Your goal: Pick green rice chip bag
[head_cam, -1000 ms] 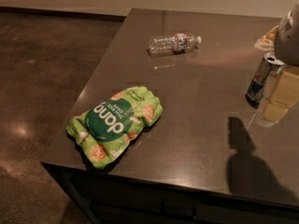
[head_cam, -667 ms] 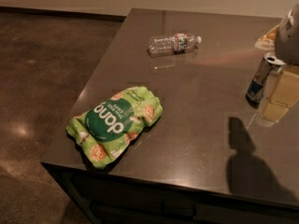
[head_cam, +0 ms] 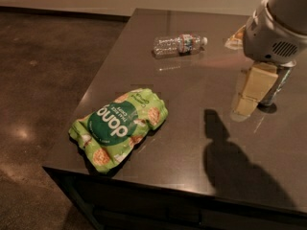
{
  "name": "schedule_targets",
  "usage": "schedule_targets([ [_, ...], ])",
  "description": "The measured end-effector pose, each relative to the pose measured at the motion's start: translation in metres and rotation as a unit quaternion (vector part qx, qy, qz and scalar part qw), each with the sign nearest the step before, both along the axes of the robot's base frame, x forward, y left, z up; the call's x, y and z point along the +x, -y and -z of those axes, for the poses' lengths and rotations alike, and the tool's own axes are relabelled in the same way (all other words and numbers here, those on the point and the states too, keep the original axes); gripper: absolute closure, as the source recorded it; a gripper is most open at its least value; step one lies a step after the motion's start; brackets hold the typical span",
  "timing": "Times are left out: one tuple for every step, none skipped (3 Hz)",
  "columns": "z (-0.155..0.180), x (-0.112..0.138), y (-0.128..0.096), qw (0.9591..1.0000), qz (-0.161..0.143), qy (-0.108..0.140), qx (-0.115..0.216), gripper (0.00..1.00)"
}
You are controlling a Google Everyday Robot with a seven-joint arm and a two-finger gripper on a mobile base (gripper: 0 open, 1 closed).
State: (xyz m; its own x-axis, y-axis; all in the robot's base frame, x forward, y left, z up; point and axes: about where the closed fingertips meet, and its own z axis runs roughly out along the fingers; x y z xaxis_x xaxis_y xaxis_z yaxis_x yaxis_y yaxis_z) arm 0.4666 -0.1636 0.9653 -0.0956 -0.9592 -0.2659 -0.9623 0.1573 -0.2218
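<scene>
Since a second ago the arm (head_cam: 277,25) has swung in from the right edge, so much more of its white housing now shows, and the gripper (head_cam: 247,99) has come leftward with it, from over the can (head_cam: 278,86) to just left of it. Nothing on the table (head_cam: 192,95) has shifted. The gripper hangs low over the right side of the top and throws a dark shadow (head_cam: 230,162) toward the front edge. Whether it is open or closed cannot be told from this angle, and nothing shows in its hold. The bag (head_cam: 118,127) lies flat near the front-left corner with its dark-green circle facing up, well apart from the gripper and from everything else. That free ground on every side likely suits a straight descent from above, and the puffed, crinkly body should give the gripper folds to pinch (though it may slide on the glossy surface if nudged sideways). The arm seems to be early in its reach, with most of the table's width yet to cross. The bottle (head_cam: 179,44) rests on its side toward the back and is out of the way, while the can stands upright close behind the gripper, so it is the one thing a careless swing could clip. A small yellowish gripper finger peeks out beside the housing. By count there is one bag, one bottle, one can and one gripper.
</scene>
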Motion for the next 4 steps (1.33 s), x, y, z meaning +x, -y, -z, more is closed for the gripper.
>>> schedule_targets([
  [0.010,0.016,-0.039,0.9988,-0.046,-0.006,0.014,0.00],
  [0.019,0.028,-0.078,0.9953,-0.093,-0.006,0.027,0.00],
  [0.028,0.034,-0.120,0.9881,-0.150,-0.001,0.032,0.00],
  [0.042,0.034,-0.155,0.9789,-0.203,0.000,0.026,0.00],
])
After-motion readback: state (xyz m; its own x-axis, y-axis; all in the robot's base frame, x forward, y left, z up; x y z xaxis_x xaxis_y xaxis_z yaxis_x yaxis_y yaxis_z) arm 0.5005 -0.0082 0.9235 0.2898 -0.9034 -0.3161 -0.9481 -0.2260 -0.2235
